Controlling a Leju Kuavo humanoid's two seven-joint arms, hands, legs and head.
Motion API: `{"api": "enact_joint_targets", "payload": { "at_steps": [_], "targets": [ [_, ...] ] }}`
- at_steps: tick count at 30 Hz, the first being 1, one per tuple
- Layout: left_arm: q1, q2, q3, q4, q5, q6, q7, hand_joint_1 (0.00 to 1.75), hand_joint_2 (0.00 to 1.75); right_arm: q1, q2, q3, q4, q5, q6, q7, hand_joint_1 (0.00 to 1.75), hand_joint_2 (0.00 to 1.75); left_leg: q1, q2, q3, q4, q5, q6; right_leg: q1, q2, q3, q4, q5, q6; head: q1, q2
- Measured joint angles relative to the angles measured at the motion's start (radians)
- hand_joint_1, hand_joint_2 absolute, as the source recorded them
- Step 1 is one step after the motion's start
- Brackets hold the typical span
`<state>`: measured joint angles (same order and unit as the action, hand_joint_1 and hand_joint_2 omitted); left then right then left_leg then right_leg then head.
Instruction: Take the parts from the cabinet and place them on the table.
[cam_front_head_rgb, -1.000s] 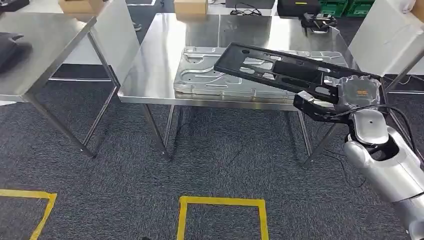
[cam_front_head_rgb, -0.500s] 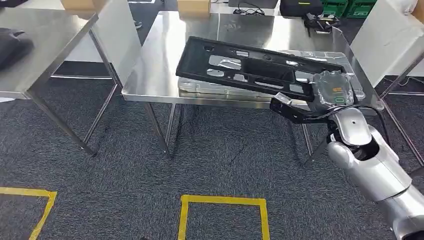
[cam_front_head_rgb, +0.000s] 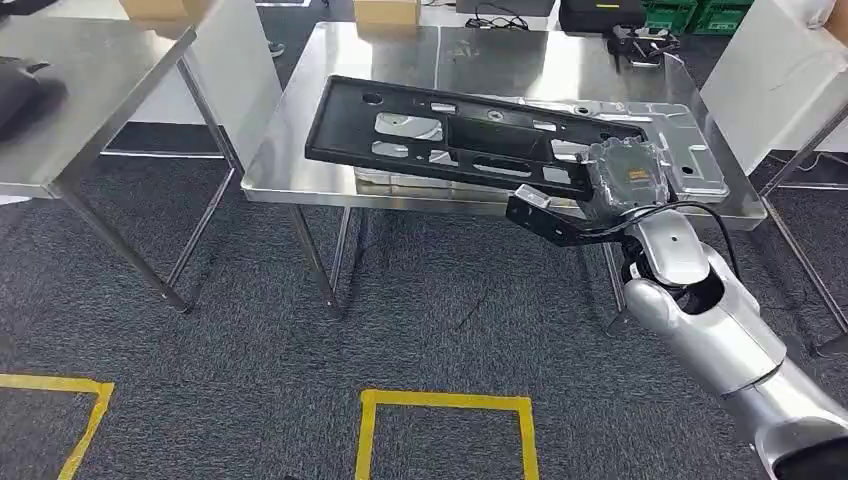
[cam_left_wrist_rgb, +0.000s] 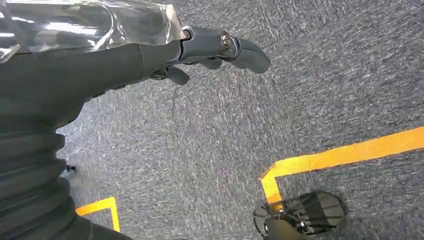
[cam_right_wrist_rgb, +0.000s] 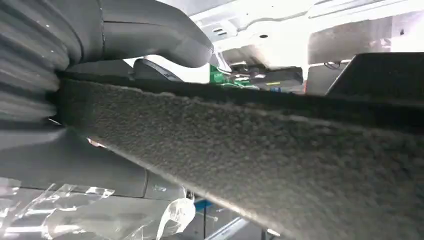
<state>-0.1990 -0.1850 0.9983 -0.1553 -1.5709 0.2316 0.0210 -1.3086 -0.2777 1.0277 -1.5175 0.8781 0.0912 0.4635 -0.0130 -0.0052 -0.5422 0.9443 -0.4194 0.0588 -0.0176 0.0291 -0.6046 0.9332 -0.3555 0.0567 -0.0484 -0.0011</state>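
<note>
While our right hand (cam_front_head_rgb: 622, 180) stays clamped on one end of the black frame part (cam_front_head_rgb: 455, 135), the part has swung leftward across the counter (cam_front_head_rgb: 300, 150) over the last second, and it now hangs tilted above the silver metal plate (cam_front_head_rgb: 690, 150) that already lies there. In the right wrist view the part's rough dark edge (cam_right_wrist_rgb: 240, 160) runs between our thumb and fingers, so the hold looks firm. We judge the carry to be nearly done; what is left is to lower the part and let go.

Our left hand (cam_left_wrist_rgb: 220, 50) hangs by our side over the grey carpet, its fingers curled in and holding nothing.

Around the work, a second steel counter (cam_front_head_rgb: 80, 90) stands to the left, well apart. A cardboard box sits at the far edge of our counter, and a dark tool with cables (cam_front_head_rgb: 640, 42) lies near its far right corner. Yellow tape (cam_front_head_rgb: 445, 405) marks the floor in front of us.

The silver metal plate is the main thing in the way: the part will probably come to rest on it or overlap it unless we shift it farther left. The long free end could also tip past the near left edge if released too early.
</note>
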Motion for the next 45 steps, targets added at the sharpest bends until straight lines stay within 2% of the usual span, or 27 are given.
{"api": "enact_joint_targets", "payload": {
  "at_steps": [9, 14, 17, 18, 19, 20, 22, 23, 24, 25, 26, 27, 28, 29, 30, 31, 33, 34, 35, 36, 38, 39, 40, 41, 43, 44, 45],
  "targets": [
    [0.0, 0.0, 0.0, 0.0, 0.0, -0.001, -0.004, 0.0, 1.75, -0.001, 0.002, 0.0, 0.011, -0.011, 0.0, 0.008, 1.75, 1.75, 0.0, 0.0, 0.0, 0.0, 0.0, 0.0, 0.0, 0.0, 0.0, 0.0, 0.0, 0.0, 0.0, 0.0],
    [0.002, 0.0, 0.0, 0.0, 0.0, -0.002, -0.006, 0.0, 1.75, -0.001, 0.002, 0.0, 0.02, -0.017, 0.0, 0.01, 1.75, 1.75, -0.006, 0.0, -0.002, 0.003, -0.002, 0.003, -0.007, 0.0, 0.0, -0.001, 0.002, 0.003, 0.0, 0.0],
    [0.001, 0.0, 0.0, 0.0, 0.0, -0.004, -0.007, 0.0, 1.75, -0.001, 0.002, 0.0, 0.026, -0.021, 0.0, 0.014, 1.75, 1.75, -0.011, 0.0, -0.002, 0.003, -0.002, 0.007, -0.011, 0.001, 0.0, -0.004, 0.003, 0.009, 0.0, 0.0],
    [0.001, 0.0, 0.0, 0.0, -0.001, -0.005, -0.008, 0.0, 1.75, -0.002, 0.002, -0.001, 0.026, -0.023, 0.0, 0.016, 1.75, 1.75, -0.006, 0.001, 0.0, -0.003, 0.002, 0.012, -0.007, 0.003, 0.0, -0.004, 0.003, 0.013, 0.0, 0.0],
    [0.002, -0.001, 0.0, 0.0, -0.001, -0.005, -0.01, 0.0, 1.75, -0.001, 0.0, -0.002, 0.027, -0.026, 0.0, 0.016, 1.75, 1.75, 0.005, 0.006, 0.015, -0.014, 0.009, 0.019, -0.012, -0.001, -0.003, 0.006, -0.005, 0.014, 0.0, 0.0],
    [0.001, -0.001, 0.0, 0.0, -0.001, -0.006, -0.011, 0.0, 1.75, -0.002, 0.0, -0.003, 0.027, -0.029, 0.0, 0.018, 1.75, 1.75, 0.006, 0.007, 0.017, -0.017, 0.009, 0.023, -0.008, -0.01, -0.018, 0.043, -0.029, 0.015, 0.001, 0.0],
    [0.001, -0.001, 0.0, 0.0, -0.001, -0.007, -0.014, 0.0, 1.75, -0.002, -0.002, -0.003, 0.029, -0.032, 0.0, 0.018, 1.75, 1.75, 0.008, 0.011, 0.02, -0.017, 0.009, 0.026, -0.01, -0.013, -0.1, 0.215, -0.107, 0.02, 0.0, 0.0],
    [0.002, -0.001, 0.0, 0.0, 0.0, -0.008, -0.014, 0.0, 1.75, 0.001, -0.003, -0.003, 0.03, -0.033, 0.0, 0.019, 1.75, 1.75, 0.009, 0.013, 0.02, -0.017, 0.007, 0.027, -0.012, -0.014, -0.142, 0.296, -0.133, 0.024, 0.001, 0.0],
    [0.004, -0.001, 0.0, 0.0, -0.001, -0.008, -0.014, 0.0, 1.75, 0.004, -0.005, -0.003, 0.031, -0.034, 0.0, 0.019, 1.75, 1.75, 0.011, 0.013, 0.021, -0.016, 0.005, 0.024, -0.015, -0.015, -0.171, 0.343, -0.137, 0.027, 0.0, 0.0],
    [0.005, -0.001, 0.0, 0.0, -0.001, -0.008, -0.014, 0.0, 1.75, 0.006, -0.006, -0.003, 0.032, -0.034, 0.0, 0.019, 1.75, 1.75, 0.014, 0.014, 0.024, -0.015, 0.001, 0.019, -0.017, -0.017, -0.174, 0.334, -0.12, 0.03, 0.0, 0.0],
    [0.008, -0.001, 0.0, 0.0, -0.001, -0.008, -0.014, 0.0, 1.75, 0.006, -0.007, -0.003, 0.032, -0.034, 0.0, 0.019, 1.75, 1.75, 0.018, 0.014, 0.029, -0.015, -0.004, 0.011, -0.02, -0.02, -0.148, 0.277, -0.082, 0.034, 0.001, 0.0],
    [0.009, -0.001, 0.0, 0.0, -0.001, -0.008, -0.014, 0.0, 1.75, 0.006, -0.008, -0.003, 0.032, -0.034, 0.0, 0.019, 1.75, 1.75, 0.023, 0.014, 0.037, -0.014, -0.011, 0.004, -0.025, -0.026, -0.101, 0.184, -0.033, 0.038, 0.0, 0.0],
    [0.009, -0.001, 0.0, 0.0, -0.001, -0.008, -0.016, 0.0, 1.75, 0.005, -0.008, -0.003, 0.032, -0.034, 0.0, 0.019, 1.75, 1.75, 0.027, 0.015, 0.045, -0.01, -0.021, -0.006, -0.031, -0.04, -0.044, 0.072, 0.017, 0.048, 0.001, 0.0],
    [0.008, 0.001, 0.0, 0.0, -0.001, -0.008, -0.016, 0.0, 1.75, 0.005, -0.011, -0.003, 0.033, -0.035, 0.0, 0.019, 1.75, 1.75, 0.02, 0.017, 0.045, -0.005, -0.031, -0.019, -0.031, -0.05, -0.017, 0.025, 0.007, 0.059, 0.0, 0.0],
    [0.006, 0.002, 0.0, 0.0, -0.001, -0.008, -0.016, 0.0, 1.75, 0.001, -0.011, -0.003, 0.033, -0.037, -0.002, 0.019, 1.75, 1.75, 0.017, 0.016, 0.042, 0.002, -0.04, -0.025, -0.027, -0.036, -0.019, 0.02, 0.001, 0.036, 0.0, 0.0],
    [0.007, 0.002, 0.0, 0.0, -0.001, -0.008, -0.017, 0.0, 1.75, 0.001, -0.01, -0.003, 0.034, -0.038, -0.003, 0.019, 1.75, 1.75, 0.015, 0.017, 0.045, -0.004, -0.041, -0.027, -0.027, -0.036, -0.02, 0.024, -0.005, 0.025, 0.0, 0.0],
    [0.008, 0.002, 0.0, 0.0, -0.001, -0.008, -0.017, 0.0, 1.75, 0.001, -0.013, -0.003, 0.036, -0.04, -0.003, 0.021, 1.75, 1.75, 0.021, 0.019, 0.051, -0.009, -0.046, -0.036, -0.021, -0.029, -0.024, 0.031, -0.016, 0.008, 0.0, 0.0],
    [0.008, 0.002, 0.0, 0.0, -0.001, -0.008, -0.017, 0.0, 1.75, -0.001, -0.013, -0.003, 0.036, -0.04, -0.004, 0.021, 1.75, 1.75, 0.026, 0.018, 0.049, -0.004, -0.055, -0.043, -0.023, -0.027, -0.018, 0.029, -0.019, 0.0, 0.0, 0.0],
    [0.007, 0.002, 0.0, 0.0, -0.001, -0.008, -0.017, 0.0, 1.75, -0.002, -0.013, -0.004, 0.037, -0.04, -0.004, 0.024, 1.75, 1.75, 0.027, 0.016, 0.037, 0.032, -0.072, -0.045, -0.023, -0.027, -0.013, 0.029, -0.023, -0.007, 0.0, 0.0],
    [0.006, 0.002, 0.0, 0.0, -0.001, -0.008, -0.017, 0.0, 1.75, -0.005, -0.013, -0.004, 0.037, -0.04, -0.004, 0.024, 1.75, 1.75, 0.026, 0.016, 0.0, 0.104, -0.1, -0.046, -0.022, -0.026, -0.01, 0.029, -0.026, -0.012, 0.0, 0.0],
    [0.008, 0.002, 0.0, 0.0, -0.001, -0.008, -0.017, 0.0, 1.75, -0.003, -0.012, -0.004, 0.037, -0.04, -0.004, 0.023, 1.75, 1.75, 0.024, 0.015, -0.113, 0.292, -0.161, -0.046, -0.015, -0.018, -0.004, 0.029, -0.034, -0.021, 0.0, 0.0],
    [0.01, 0.002, 0.0, 0.0, -0.001, -0.008, -0.017, 0.0, 1.75, 0.0, -0.012, -0.003, 0.037, -0.041, -0.004, 0.022, 1.75, 1.75, 0.024, 0.015, -0.158, 0.351, -0.165, -0.044, -0.01, -0.015, 0.0, 0.03, -0.039, -0.025, 0.0, 0.0],
    [0.011, 0.002, 0.0, 0.0, -0.002, -0.008, -0.016, 0.0, 1.75, 0.002, -0.013, -0.003, 0.038, -0.041, -0.004, 0.022, 1.75, 1.75, 0.023, 0.014, -0.178, 0.353, -0.142, -0.038, -0.006, -0.009, 0.008, 0.03, -0.045, -0.026, 0.0, 0.0],
    [0.012, 0.002, 0.0, 0.0, -0.002, -0.008, -0.017, 0.0, 1.75, 0.003, -0.012, -0.003, 0.038, -0.041, -0.004, 0.022, 1.75, 1.75, 0.018, 0.014, -0.172, 0.309, -0.099, -0.03, -0.002, -0.008, 0.017, 0.03, -0.051, -0.027, 0.0, 0.0],
    [0.011, 0.002, 0.0, 0.0, -0.002, -0.008, -0.017, 0.0, 1.75, 0.002, -0.013, -0.003, 0.038, -0.041, -0.004, 0.022, 1.75, 1.75, 0.008, 0.01, -0.111, 0.128, 0.022, -0.005, 0.005, -0.003, 0.041, 0.028, -0.066, -0.028, 0.0, 0.0],
    [0.012, 0.003, 0.0, 0.0, -0.002, -0.008, -0.016, 0.0, 1.75, 0.002, -0.013, -0.004, 0.039, -0.041, -0.004, 0.023, 1.75, 1.75, -0.002, 0.001, -0.085, 0.035, 0.069, 0.014, 0.004, -0.003, 0.048, 0.026, -0.074, -0.029, 0.0, 0.0],
    [0.011, 0.006, 0.0, 0.0, -0.002, -0.008, -0.016, 0.0, 1.75, -0.003, -0.014, -0.003, 0.04, -0.041, -0.005, 0.023, 1.75, 1.75, -0.004, 0.002, -0.067, 0.023, 0.055, 0.023, 0.014, 0.001, 0.049, 0.028, -0.08, -0.022, 0.0, 0.0]
  ]
}}
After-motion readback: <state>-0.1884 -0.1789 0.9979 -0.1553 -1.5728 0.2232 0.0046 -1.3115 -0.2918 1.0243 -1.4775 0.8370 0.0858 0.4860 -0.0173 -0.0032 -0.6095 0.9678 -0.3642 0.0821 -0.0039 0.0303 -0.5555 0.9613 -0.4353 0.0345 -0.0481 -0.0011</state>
